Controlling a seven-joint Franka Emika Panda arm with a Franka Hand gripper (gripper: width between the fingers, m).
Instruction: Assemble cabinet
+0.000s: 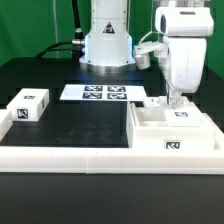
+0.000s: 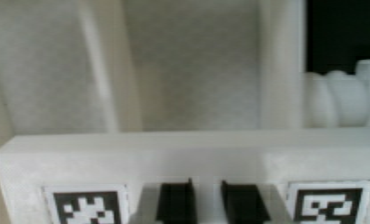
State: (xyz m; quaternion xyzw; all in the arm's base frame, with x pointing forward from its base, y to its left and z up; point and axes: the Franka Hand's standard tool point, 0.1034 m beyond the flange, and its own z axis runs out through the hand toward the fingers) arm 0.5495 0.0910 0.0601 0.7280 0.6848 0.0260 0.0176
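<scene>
The cabinet (image 1: pixel 176 133), a large white box with small square tags, lies open side up at the exterior view's right, close to the front. My gripper (image 1: pixel 177 101) reaches straight down onto a separate tagged white piece. In the wrist view the two dark fingers (image 2: pixel 164 205) stand close together, with a narrow strip of that tagged white piece (image 2: pixel 201 165) between them and a tag on either side. The gripper (image 2: pixel 203 203) is shut on that piece. A small white tagged piece (image 1: pixel 152 101) sits by the cabinet's far corner.
A white tagged block (image 1: pixel 29 106) lies at the exterior view's left. The marker board (image 1: pixel 97 93) lies in front of the robot's base. The long white border rail (image 1: pixel 80 155) runs along the front edge.
</scene>
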